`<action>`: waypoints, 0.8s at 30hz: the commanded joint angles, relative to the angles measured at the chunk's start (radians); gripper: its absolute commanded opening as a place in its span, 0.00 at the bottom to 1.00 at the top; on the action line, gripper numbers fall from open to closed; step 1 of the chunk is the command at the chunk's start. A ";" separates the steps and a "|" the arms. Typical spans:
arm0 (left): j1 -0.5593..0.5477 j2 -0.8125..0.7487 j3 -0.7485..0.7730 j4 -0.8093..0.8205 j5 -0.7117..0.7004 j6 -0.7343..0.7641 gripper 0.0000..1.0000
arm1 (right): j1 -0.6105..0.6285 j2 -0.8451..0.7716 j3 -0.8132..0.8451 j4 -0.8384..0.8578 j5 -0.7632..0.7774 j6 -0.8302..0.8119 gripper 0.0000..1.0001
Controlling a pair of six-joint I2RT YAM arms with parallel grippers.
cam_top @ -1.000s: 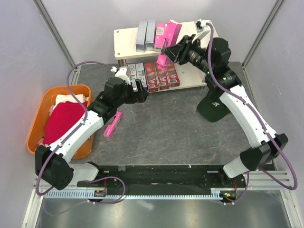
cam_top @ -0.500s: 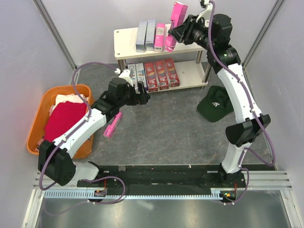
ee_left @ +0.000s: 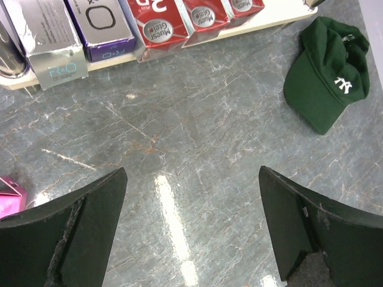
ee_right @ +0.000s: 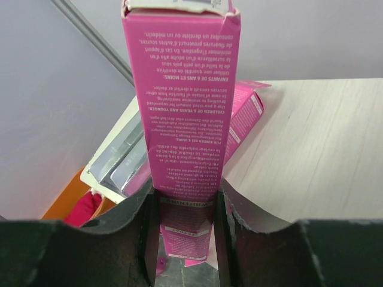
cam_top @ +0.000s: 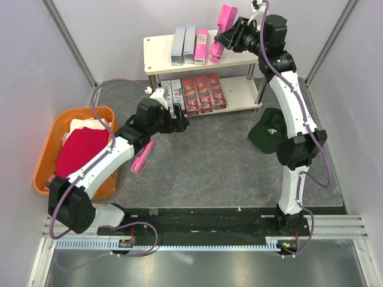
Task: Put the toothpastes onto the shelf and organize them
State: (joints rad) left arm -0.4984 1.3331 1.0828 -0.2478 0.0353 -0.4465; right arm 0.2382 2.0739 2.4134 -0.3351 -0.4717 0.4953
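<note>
My right gripper [cam_top: 231,36] is shut on a bright pink toothpaste box [cam_top: 225,15], standing nearly on end over the right part of the shelf's top board [cam_top: 157,55]. In the right wrist view that box [ee_right: 188,101] runs up from between my right gripper's [ee_right: 187,230] jaws. Two silver boxes [cam_top: 184,44] and a pink box [cam_top: 201,44] lie on the top board. Navy and white boxes [cam_top: 176,94] and three red boxes [cam_top: 204,94] stand on the lower board. Another pink box [cam_top: 142,157] lies on the table. My left gripper [cam_top: 179,117] [ee_left: 192,179] hangs open and empty before the shelf.
An orange basket [cam_top: 43,162] with a red cloth [cam_top: 79,154] stands at the left edge. A dark green cap [cam_top: 269,135] [ee_left: 326,72] lies on the table right of the shelf. Grey walls close in behind the shelf.
My right arm has carried the pink box back from in front of the shelf to above the top board. The left arm has barely moved.
</note>
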 commanded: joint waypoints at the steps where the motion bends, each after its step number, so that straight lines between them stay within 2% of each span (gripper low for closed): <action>1: 0.008 0.015 -0.009 0.015 0.008 0.026 0.98 | 0.003 0.011 0.052 0.053 -0.053 0.045 0.19; 12: 0.008 0.029 0.003 0.016 0.017 0.023 0.98 | 0.000 0.029 0.046 0.061 -0.094 0.089 0.20; 18: 0.008 0.043 0.011 0.015 0.021 0.025 0.98 | -0.011 0.061 0.052 0.061 -0.119 0.123 0.27; 20: 0.008 0.044 0.014 0.016 0.023 0.025 0.98 | -0.019 0.074 0.056 0.061 -0.140 0.144 0.36; 21: 0.008 0.047 0.014 0.013 0.021 0.023 0.98 | -0.020 0.077 0.055 0.061 -0.140 0.149 0.45; 23: 0.008 0.052 0.019 0.013 0.023 0.023 0.98 | -0.028 0.080 0.055 0.061 -0.139 0.150 0.51; 24: 0.006 0.052 0.019 0.013 0.023 0.023 0.98 | -0.031 0.080 0.047 0.061 -0.134 0.157 0.58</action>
State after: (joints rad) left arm -0.4984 1.3792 1.0737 -0.2481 0.0372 -0.4465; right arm 0.2222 2.1426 2.4210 -0.3199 -0.5808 0.6163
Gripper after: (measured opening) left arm 0.980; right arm 0.495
